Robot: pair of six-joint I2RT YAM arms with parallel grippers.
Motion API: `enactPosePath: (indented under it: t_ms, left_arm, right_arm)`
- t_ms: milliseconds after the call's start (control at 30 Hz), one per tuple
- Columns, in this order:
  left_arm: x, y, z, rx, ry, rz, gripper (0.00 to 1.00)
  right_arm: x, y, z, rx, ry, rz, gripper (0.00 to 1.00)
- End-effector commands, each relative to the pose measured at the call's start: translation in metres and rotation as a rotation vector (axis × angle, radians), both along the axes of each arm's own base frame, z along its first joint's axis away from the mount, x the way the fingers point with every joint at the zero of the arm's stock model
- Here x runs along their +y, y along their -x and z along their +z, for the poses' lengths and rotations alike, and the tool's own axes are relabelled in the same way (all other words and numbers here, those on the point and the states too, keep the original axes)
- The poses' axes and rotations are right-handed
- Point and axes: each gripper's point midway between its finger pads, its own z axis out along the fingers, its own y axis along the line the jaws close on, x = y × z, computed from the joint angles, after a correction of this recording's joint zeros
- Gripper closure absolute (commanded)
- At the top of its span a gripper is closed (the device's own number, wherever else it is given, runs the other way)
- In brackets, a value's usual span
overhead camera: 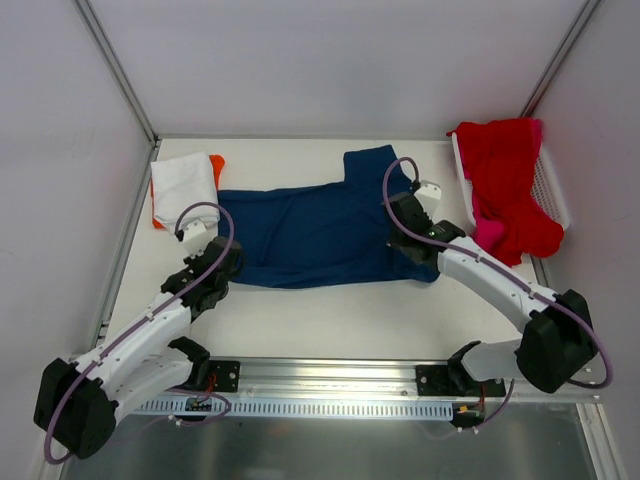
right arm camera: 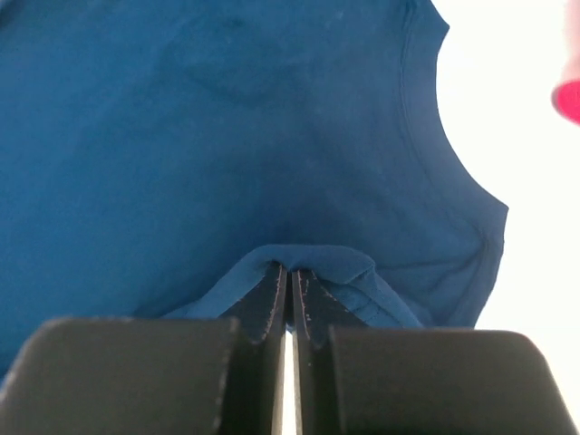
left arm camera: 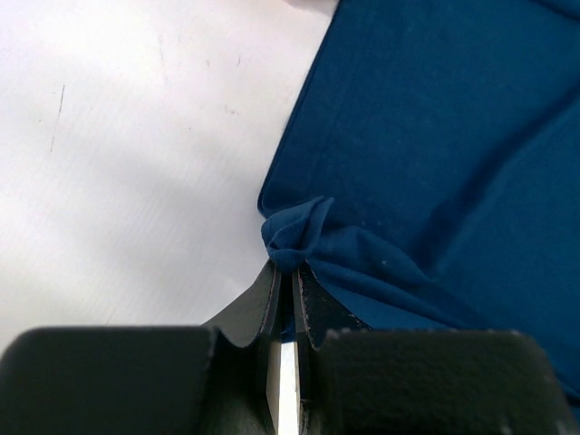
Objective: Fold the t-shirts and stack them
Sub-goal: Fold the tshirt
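Left claw (left arm camera: 292,272) and right claw (right arm camera: 288,272) are each clamped on the navy shirt (overhead camera: 320,225), spread mid-scene, at its near-left corner and near-right edge, so we judge the first fold is starting; next, lift both evenly toward the far side.

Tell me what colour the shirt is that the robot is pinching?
The t-shirt is dark blue; the top external view shows it best.
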Motion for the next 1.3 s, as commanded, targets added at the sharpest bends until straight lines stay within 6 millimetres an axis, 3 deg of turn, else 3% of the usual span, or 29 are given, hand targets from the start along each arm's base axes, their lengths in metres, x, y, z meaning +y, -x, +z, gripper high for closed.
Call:
enactPosePath:
  t_ms: [0, 200, 700, 867, 967, 1067, 1100, 1133, 1200, 1267]
  left_arm:
    - [-0.008, -0.019, 0.002, -0.005, 0.009, -0.036, 1.0]
    - [-0.014, -0.038, -0.01, 0.044, 0.019, -0.036, 1.0]
    - [-0.023, -0.09, -0.018, 0.107, -0.005, -0.001, 1.0]
    - [-0.021, -0.106, -0.026, 0.132, 0.009, 0.022, 1.0]
    - [-0.017, -0.115, -0.03, 0.142, 0.009, 0.035, 1.0]
    - [-0.014, -0.121, -0.034, 0.157, 0.016, 0.042, 1.0]
    - [-0.011, -0.127, -0.04, 0.172, 0.021, 0.037, 0.46]
    - [-0.011, -0.127, -0.04, 0.172, 0.021, 0.037, 0.45]
    - [-0.011, -0.129, -0.046, 0.183, 0.025, 0.032, 0.01]
    - [-0.009, -0.131, -0.046, 0.185, 0.021, 0.035, 0.01]
  right_arm:
    - [0.01, -0.034, 0.02, -0.054, -0.026, 0.016, 0.99]
    - [0.002, -0.07, 0.019, -0.047, -0.014, -0.013, 1.0]
    - [0.003, -0.134, -0.021, 0.016, -0.031, -0.024, 1.0]
    - [0.021, -0.166, -0.029, 0.025, -0.053, 0.002, 1.0]
    - [0.027, -0.181, -0.026, 0.021, -0.055, 0.009, 1.0]
    - [0.029, -0.189, -0.038, 0.042, -0.05, 0.012, 0.97]
    - [0.031, -0.195, -0.047, 0.065, -0.047, 0.013, 0.42]
    - [0.031, -0.195, -0.047, 0.066, -0.046, 0.014, 0.41]
    - [0.031, -0.196, -0.05, 0.085, -0.039, 0.012, 0.01]
    - [0.033, -0.197, -0.05, 0.092, -0.04, 0.015, 0.0]
